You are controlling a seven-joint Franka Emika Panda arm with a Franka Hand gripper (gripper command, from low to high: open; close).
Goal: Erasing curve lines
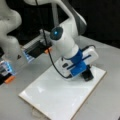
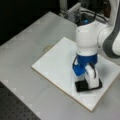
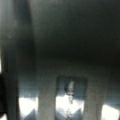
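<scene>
Nearest the lens in the wrist view is only a dark, blurred surface with a few bright patches along the bottom edge; nothing there can be named.

In both front views the gripper [image 2: 88, 83] points down at the white board [image 2: 57, 65], and a black block eraser [image 2: 87, 85] hangs under it, clear of the board. The eraser seems to be held at the gripper's tip, but whether the jaws are clamped on it or how far apart they stand cannot be told. In a front view the eraser [image 1: 87, 74] shows near the board's right corner, at the frame's right of centre; in the other it is low and right of centre, close to the board's lower edge.

Outward from there, the board [image 1: 55, 97] looks bare and glossy. The curve lines do not show in any view: either they lie hidden under the eraser and wrist, or they are too faint to make out, or that part is already wiped. The board rests on a grey table [image 2: 22, 55].

By the look of things the eraser is in hand, lifted clear of the board. Any further stroke would call for keeping the block flat and in steady contact while sliding it across the marked patch, without pushing the board itself along the table.
</scene>
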